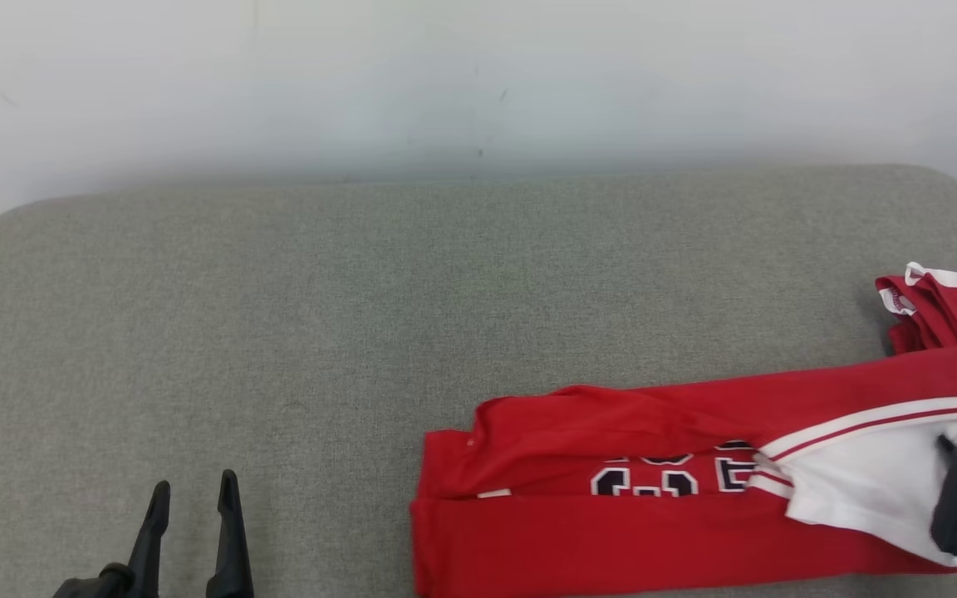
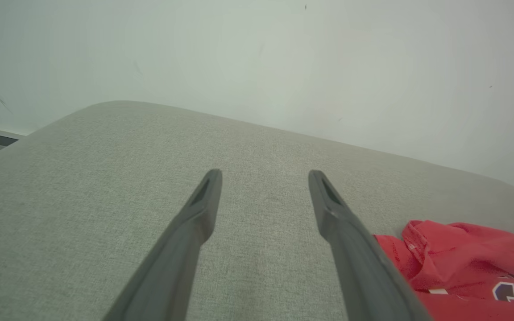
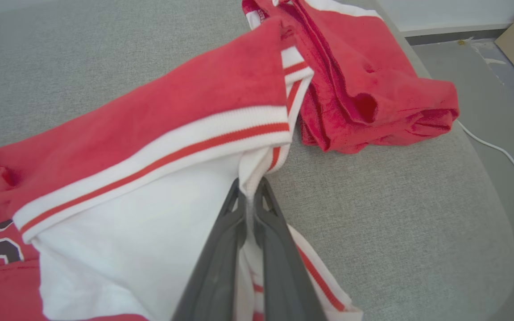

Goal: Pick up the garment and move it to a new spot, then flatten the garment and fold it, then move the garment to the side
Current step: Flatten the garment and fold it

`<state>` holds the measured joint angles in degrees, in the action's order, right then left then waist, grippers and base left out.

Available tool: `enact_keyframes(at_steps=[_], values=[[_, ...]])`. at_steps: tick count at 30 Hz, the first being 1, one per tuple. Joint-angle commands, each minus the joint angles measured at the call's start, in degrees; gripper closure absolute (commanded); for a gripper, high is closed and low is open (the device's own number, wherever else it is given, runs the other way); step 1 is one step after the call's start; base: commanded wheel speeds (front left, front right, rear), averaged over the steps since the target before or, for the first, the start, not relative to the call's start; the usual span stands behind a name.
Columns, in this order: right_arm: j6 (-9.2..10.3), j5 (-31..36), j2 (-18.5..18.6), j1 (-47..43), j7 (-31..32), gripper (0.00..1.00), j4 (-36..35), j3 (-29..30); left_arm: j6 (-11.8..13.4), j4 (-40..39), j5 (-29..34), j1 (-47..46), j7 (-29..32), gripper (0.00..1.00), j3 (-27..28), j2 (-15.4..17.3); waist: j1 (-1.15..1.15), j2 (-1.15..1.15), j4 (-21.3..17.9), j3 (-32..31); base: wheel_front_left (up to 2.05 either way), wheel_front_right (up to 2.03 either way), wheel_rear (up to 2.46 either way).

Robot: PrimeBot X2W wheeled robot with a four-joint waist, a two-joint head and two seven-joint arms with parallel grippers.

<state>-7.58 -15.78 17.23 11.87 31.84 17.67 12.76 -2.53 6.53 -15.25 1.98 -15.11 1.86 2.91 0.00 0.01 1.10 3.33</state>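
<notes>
The right end effector (image 3: 250, 186) is clamping its dark fingers on the white ribbed trim of the red-and-white knit jersey with dark lettering (image 1: 611, 415), probably choosing a firm edge so the cloth drags without slipping. That jersey is lying as a long folded strip on the grey fabric-covered worktop (image 1: 362, 291). A crumpled red cloth bundle (image 3: 373, 89) is sitting just beyond the jersey's gripped end. The left end effector (image 1: 194, 498) is hovering, fingers apart, well off the jersey's other end, likely keeping clear.
</notes>
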Motion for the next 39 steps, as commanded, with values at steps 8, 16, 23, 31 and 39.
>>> enact_keyframes(at_steps=[8,16,23,31,39], values=[[0.20,4.3,0.1,-3.1,6.7,1.00,-10.7,0.5,0.8,-0.3,-0.7,1.5,0.0,0.00,-0.8,0.0,0.00,-0.01,-0.7,-1.6,0.00,0.00,0.00],[0.19,1.0,-1.8,-3.8,11.1,1.00,-17.1,-12.1,1.4,-0.3,-0.9,1.1,0.0,0.00,-1.2,0.0,0.00,-0.01,-0.5,-1.4,0.00,0.00,0.00],[0.19,-2.6,-4.0,1.9,10.6,1.00,-13.3,-26.2,1.1,-0.4,-0.6,-0.5,0.0,0.00,-1.7,0.0,0.00,-0.01,0.1,-0.8,0.00,0.00,0.00],[0.19,-6.1,-7.3,8.3,8.9,1.00,-4.7,-36.2,1.0,0.1,-0.7,-1.4,0.0,0.00,-2.6,0.0,0.00,-0.01,1.8,-0.4,0.00,0.00,0.00],[0.19,-9.4,-12.5,15.0,3.8,1.00,7.9,-42.7,0.8,0.3,-1.3,-1.9,0.0,0.00,-3.6,0.0,0.00,-0.01,3.8,0.6,0.00,0.00,0.00]])
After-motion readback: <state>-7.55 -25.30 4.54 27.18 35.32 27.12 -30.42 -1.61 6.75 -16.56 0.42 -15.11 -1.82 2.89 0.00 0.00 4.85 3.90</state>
